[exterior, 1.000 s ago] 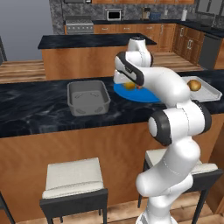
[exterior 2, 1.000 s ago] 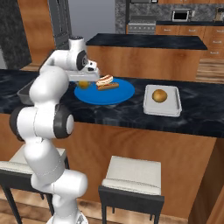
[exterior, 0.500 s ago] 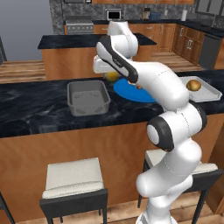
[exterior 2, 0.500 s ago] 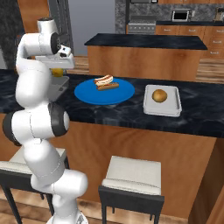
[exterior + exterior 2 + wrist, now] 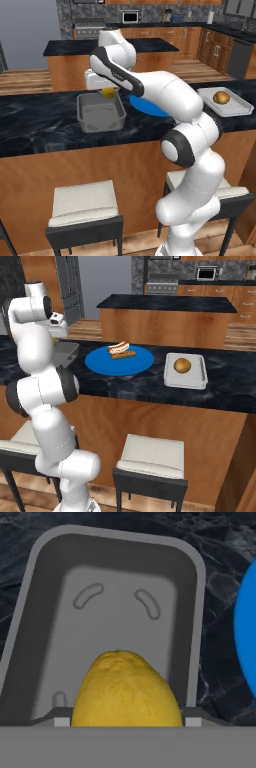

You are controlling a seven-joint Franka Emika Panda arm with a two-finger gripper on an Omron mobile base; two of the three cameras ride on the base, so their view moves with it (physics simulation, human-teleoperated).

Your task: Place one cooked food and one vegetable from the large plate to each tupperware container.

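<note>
Fingers (image 5: 108, 93) are clenched on the small yellow vegetable (image 5: 125, 692), carried above the deep grey tub (image 5: 100, 113) on the tabletop (image 5: 35, 127). It looks light, firm and round, so probably inclined to roll; a hold across its widest part suits it. Beyond, two hot dogs (image 5: 120, 350) wait on the blue plate (image 5: 100, 363), and the brown vegetable (image 5: 182, 365) sits in the pale tray (image 5: 199, 378).

The vegetable (image 5: 126, 689) is mottled yellow; the tub (image 5: 45, 602) is plain grey; the counter (image 5: 35, 127) is black, veined with grey marbling. The plate (image 5: 100, 363) is bright blue; the tray (image 5: 192, 378) is pale grey-white.
</note>
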